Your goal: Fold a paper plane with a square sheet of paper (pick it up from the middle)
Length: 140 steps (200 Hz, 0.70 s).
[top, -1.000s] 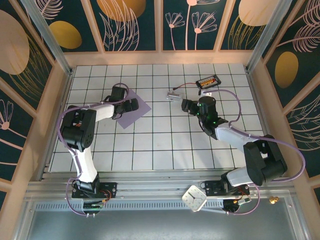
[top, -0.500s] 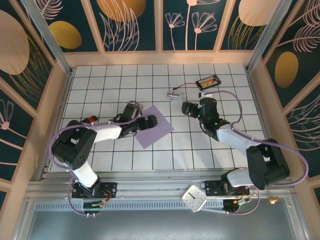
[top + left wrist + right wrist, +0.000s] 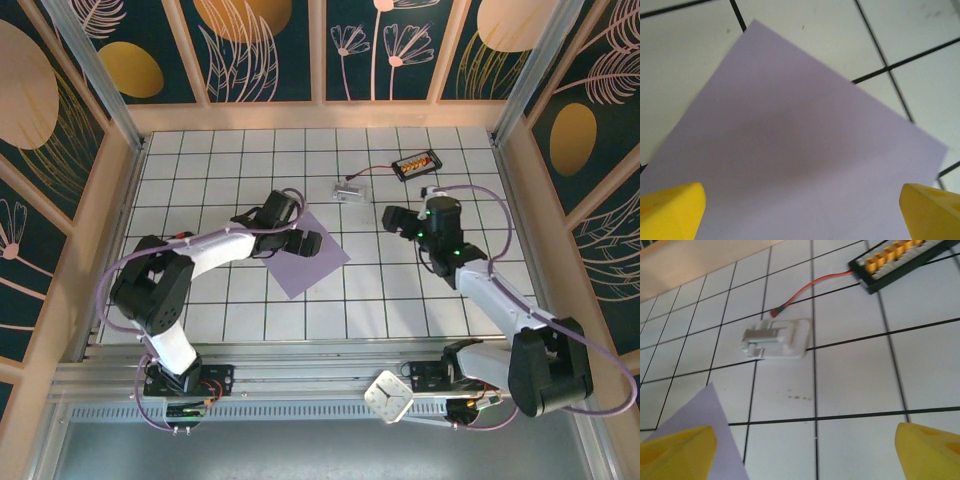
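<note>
Hovering wide open and empty over the flat sheet (image 3: 318, 265) left of centre, the left gripper (image 3: 802, 210) risks an off-middle pinch crumpling thin paper; the right gripper (image 3: 804, 451) is likewise spread, empty.

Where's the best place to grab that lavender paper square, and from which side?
Grip its middle, coming straight down. The lavender square sheet of paper lies flat on the white tiles with no lifted edge to catch from the side, and the open left tool hangs over it, likely able to pinch up a ridge.
</note>
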Motion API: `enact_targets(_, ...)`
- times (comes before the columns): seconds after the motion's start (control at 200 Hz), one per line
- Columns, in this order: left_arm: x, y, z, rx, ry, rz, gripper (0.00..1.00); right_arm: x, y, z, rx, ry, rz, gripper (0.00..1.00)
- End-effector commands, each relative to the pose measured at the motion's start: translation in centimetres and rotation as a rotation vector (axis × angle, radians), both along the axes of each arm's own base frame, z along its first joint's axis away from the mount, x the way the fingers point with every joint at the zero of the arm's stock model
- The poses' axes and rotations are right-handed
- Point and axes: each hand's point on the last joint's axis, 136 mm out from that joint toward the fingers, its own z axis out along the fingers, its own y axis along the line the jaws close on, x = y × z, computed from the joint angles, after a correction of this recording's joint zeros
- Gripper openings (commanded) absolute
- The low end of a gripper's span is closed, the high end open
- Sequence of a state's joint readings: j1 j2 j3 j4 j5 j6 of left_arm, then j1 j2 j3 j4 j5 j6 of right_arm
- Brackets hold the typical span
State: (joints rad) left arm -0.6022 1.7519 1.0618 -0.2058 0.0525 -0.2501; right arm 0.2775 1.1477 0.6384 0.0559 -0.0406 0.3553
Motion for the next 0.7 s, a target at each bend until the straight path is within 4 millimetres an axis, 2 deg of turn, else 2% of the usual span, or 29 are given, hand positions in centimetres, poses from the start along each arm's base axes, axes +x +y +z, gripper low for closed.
enact_targets(0.0, -0.1, 1.3, -1.3, 0.204, 0.028, -0.146, 0.99, -1.0, -0.6, -0.2, 0.074, 0.031, 0.017, 0.93)
enact_targets(0.2, -0.3, 0.4, -3.8, 0.291, 0.091, -0.347, 0.98, -1.0, -0.7, -0.4, 0.061, 0.037, 0.022, 0.93)
enact_targets(0.33, -0.8, 0.0, -4.5, 0.298, 0.116, -0.433, 0.99, -1.1, -0.9, -0.8, 0.058, 0.042, 0.015, 0.93)
enact_targets(0.545, -0.6, 0.1, -5.9, 0.337, 0.153, -0.46, 0.99, -1.0, -0.8, -1.2, 0.075, 0.047, 0.012, 0.93)
enact_targets(0.696, -1.2, 0.4, -7.2, 0.357, 0.206, -0.475, 0.99, -1.0, -0.7, -1.4, 0.076, 0.052, 0.012, 0.92)
